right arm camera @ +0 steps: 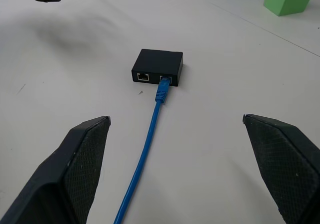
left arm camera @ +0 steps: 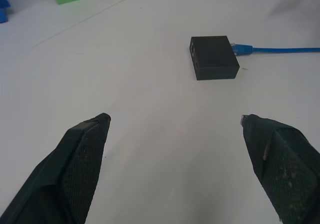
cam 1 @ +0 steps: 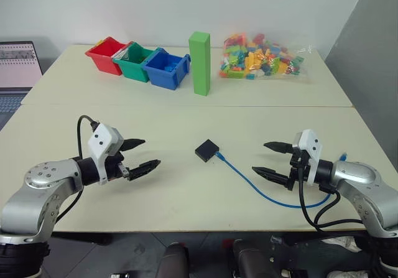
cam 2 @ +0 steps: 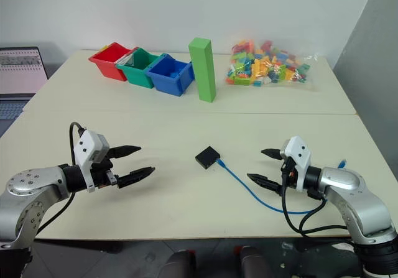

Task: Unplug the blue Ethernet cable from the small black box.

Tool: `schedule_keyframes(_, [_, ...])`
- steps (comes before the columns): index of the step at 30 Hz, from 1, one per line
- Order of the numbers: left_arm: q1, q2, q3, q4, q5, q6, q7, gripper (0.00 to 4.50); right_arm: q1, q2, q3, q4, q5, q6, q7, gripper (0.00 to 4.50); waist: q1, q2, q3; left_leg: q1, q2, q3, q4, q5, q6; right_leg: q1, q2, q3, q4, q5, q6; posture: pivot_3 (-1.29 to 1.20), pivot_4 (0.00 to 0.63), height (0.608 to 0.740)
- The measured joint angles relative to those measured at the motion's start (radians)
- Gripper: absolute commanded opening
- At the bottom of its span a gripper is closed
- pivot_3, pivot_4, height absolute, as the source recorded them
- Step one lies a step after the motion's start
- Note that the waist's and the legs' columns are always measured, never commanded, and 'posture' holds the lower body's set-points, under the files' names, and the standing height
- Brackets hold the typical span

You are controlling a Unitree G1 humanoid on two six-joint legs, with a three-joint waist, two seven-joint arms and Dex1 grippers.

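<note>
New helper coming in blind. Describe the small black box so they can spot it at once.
Start at the tall green block standing at the back of the cream table; come straight toward the near edge to the open middle. The small black box lies flat there, alone, between the two grippers. It is the only black item on the tabletop, and the blue Ethernet cable is plugged into its side.

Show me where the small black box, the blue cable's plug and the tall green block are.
small black box (right arm camera: pixel 159 63): right wrist view, top face.
blue cable plug (right arm camera: pixel 162 89): right wrist view, plug body at the box's port.
green block (cam 1: pixel 199 63): left eye view, front face.
</note>
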Motion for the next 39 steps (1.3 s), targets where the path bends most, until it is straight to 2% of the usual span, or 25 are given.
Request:
schedule_keyframes(16, [0.012, 0.018, 0.0, -0.027, 0.0, 0.016, 0.001, 4.47, 0.0, 0.034, 0.033, 0.001, -0.024, -0.004, -0.021, 4.5, 0.0, 0.0, 0.0, 0.0, 0.0, 0.0, 0.0, 0.0, 0.0, 0.0, 0.0, 0.0, 0.0, 0.0, 0.0, 0.0, 0.15, 0.74])
schedule_keyframes(19, [0.018, 0.024, -0.001, -0.027, 0.008, 0.015, -0.003, 4.47, -0.008, 0.081, 0.084, 0.001, -0.068, -0.01, -0.059, 4.5, -0.001, 0.0, 0.0, 0.0, 0.0, 0.0, 0.0, 0.0, 0.0, 0.0, 0.0, 0.0, 0.0, 0.0, 0.0, 0.0, 0.15, 0.74])
schedule_keyframes(24, [0.027, 0.028, -0.013, -0.027, 0.026, 0.005, -0.022, 4.47, -0.059, 0.22, 0.217, 0.031, -0.2, -0.029, -0.18, 4.5, -0.002, 0.0, 0.0, 0.0, 0.0, 0.0, 0.0, 0.0, 0.0, -0.001, 0.0, 0.0, 0.0, 0.0, 0.0, 0.0, 0.15, 0.74])
schedule_keyframes(29, [0.013, 0.03, -0.044, -0.027, 0.032, 0.002, -0.044, 4.47, -0.106, 0.343, 0.322, 0.167, -0.333, -0.023, -0.313, 4.5, 0.0, 0.0, 0.0, 0.0, 0.0, 0.0, 0.0, 0.0, 0.0, -0.001, 0.0, 0.0, 0.0, 0.0, 0.0, 0.0, 0.15, 0.74])
schedule_keyframes(34, [0.007, 0.03, -0.053, -0.031, 0.029, 0.002, -0.068, 4.47, -0.146, 0.423, 0.337, 0.245, -0.393, -0.003, -0.381, 4.5, 0.0, 0.0, 0.0, 0.0, 0.0, 0.0, 0.0, 0.0, 0.0, -0.001, 0.0, 0.0, 0.001, 0.0, 0.0, 0.0, 0.15, 0.74])
schedule_keyframes(39, [0.007, 0.03, -0.079, -0.045, 0.025, 0.003, -0.089, 4.5, -0.176, 0.458, 0.34, 0.27, -0.414, 0.016, -0.402, 3.5, 0.0, 0.0, 0.0, 0.0, 0.0, 0.0, 0.0, 0.0, 0.0, -0.001, 0.0, 0.0, 0.001, 0.0, 0.0, 0.0, 0.15, 0.74])
